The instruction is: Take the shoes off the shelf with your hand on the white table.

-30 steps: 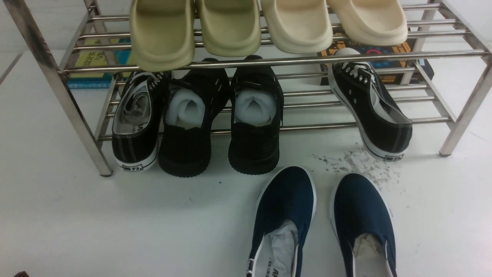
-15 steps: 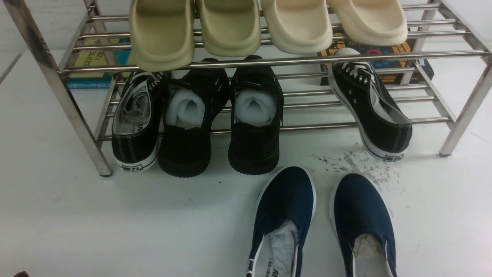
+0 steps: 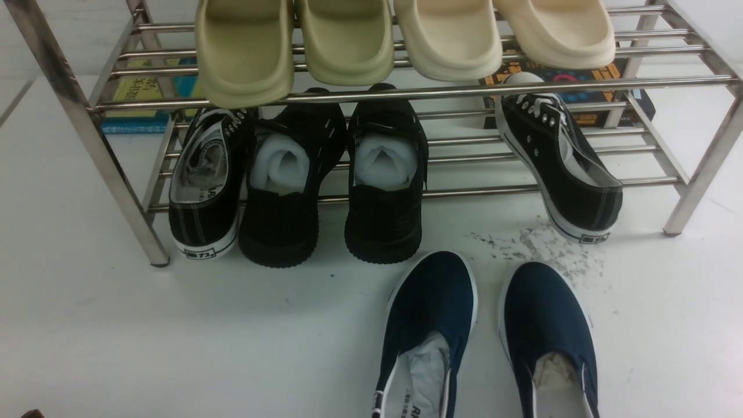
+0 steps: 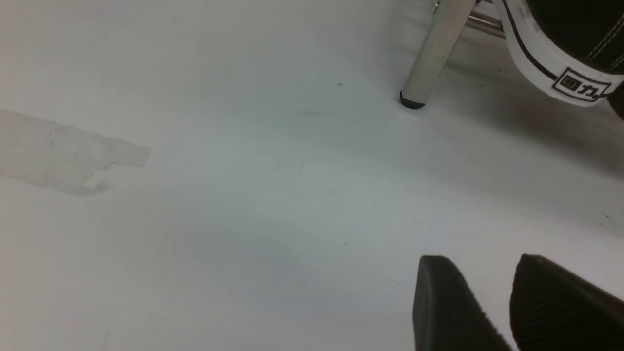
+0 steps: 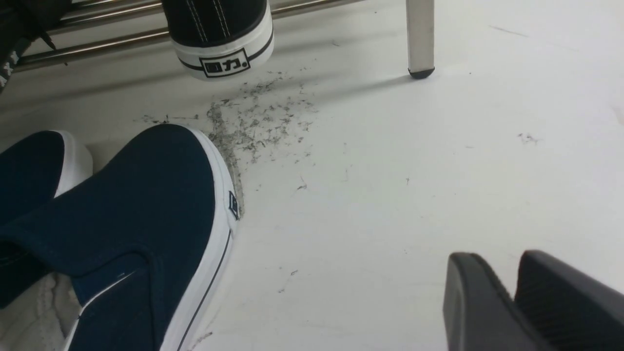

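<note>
Two navy shoes [image 3: 484, 334] sit side by side on the white table [image 3: 145, 337], toes toward the shelf [image 3: 691, 180], off the rack and just in front of it. Neither arm appears in the front view. Only the wrist cameras catch the grippers: the left gripper [image 4: 507, 302] hangs over bare table near a shelf leg, its two dark fingers standing a small gap apart and holding nothing; the right gripper [image 5: 512, 302] hovers beside the right navy shoe, its fingers nearly together and empty.

The front view alone shows the count: four pale slides [image 3: 400, 40] on the top tier; below, two black lace-up sneakers [image 3: 566, 168] flanking two all-black shoes [image 3: 334, 180]. Books [image 3: 142, 96] lie behind the rack. The right wrist view shows grey scuff marks [image 5: 253, 122] touching the navy toe, and a sneaker heel tab printed with Chinese characters; the left wrist view shows the same logo.
</note>
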You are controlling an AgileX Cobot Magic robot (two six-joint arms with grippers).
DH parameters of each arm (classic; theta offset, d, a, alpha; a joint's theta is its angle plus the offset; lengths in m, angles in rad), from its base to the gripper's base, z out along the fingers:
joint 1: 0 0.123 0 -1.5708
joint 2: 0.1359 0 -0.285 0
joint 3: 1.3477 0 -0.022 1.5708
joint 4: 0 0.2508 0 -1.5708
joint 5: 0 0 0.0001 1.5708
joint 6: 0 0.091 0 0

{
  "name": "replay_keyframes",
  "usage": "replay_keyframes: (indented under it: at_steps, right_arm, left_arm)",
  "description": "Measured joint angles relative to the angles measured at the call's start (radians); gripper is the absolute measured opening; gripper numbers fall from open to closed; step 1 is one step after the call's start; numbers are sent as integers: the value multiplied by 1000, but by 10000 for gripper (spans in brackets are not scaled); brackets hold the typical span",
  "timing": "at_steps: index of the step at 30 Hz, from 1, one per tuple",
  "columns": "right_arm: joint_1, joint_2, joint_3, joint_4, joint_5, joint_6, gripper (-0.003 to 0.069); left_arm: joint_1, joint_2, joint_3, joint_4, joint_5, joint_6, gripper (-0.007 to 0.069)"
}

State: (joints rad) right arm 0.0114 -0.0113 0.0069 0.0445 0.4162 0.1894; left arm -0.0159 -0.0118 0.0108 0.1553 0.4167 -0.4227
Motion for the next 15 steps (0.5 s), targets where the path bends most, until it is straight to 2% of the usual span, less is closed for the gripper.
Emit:
replay_keyframes:
  at_steps: [15]
  right_arm:
    - [0,0,0,-1,0,0,178]
  left_arm:
    - [0,0,0,0,0,0,239]
